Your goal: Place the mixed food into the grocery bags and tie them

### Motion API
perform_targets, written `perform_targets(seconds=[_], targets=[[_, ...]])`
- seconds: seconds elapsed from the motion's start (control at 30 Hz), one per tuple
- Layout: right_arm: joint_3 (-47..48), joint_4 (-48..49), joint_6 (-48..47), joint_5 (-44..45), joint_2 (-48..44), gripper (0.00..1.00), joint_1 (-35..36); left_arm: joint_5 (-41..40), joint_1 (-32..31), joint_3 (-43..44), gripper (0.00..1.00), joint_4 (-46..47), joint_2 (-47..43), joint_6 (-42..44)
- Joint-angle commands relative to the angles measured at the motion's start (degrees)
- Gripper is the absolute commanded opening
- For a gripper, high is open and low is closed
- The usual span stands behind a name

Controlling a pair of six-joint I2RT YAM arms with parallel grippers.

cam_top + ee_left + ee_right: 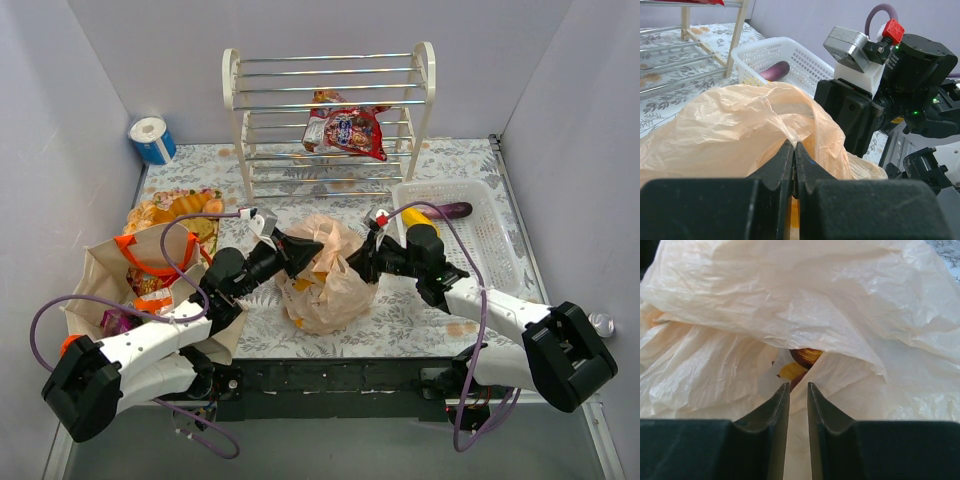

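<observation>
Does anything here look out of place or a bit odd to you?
Yes: red snack packets lie on the white rack at the back, well away from the plastic bag in the middle. That bag is crumpled and gaping: food shows through a gap in the right wrist view.

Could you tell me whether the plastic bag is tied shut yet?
Not tied: the plastic bag gapes at a fold, with food visible inside.
</observation>
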Motion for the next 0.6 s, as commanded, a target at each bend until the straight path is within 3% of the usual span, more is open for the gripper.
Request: perform_targets(seconds=[0.0,0.2,0.43,0.57], targets=[[0.21,1.68,-0.5,-4.84,-0.04,0.24,-0.02,0.63,0.16,0.21,0.0,2.03,-1.07,1.24],[1.44,12.38,2.48,-11.89,4.88,0.19,0.24,1.43,0.16,-1.1,0.0,6.07,1.04,-0.87],[0.83,26.89,10.66,-13.74,7.69,0.19,0.33,-0.32,0.16,-2.86,0.0,9.67,3.59,0.27],[1.35,30.51,12.68,-14.0,9.62,0.19,0.5,-1.03,0.16,-3.39,0.0,10.38,3.94,0.8]])
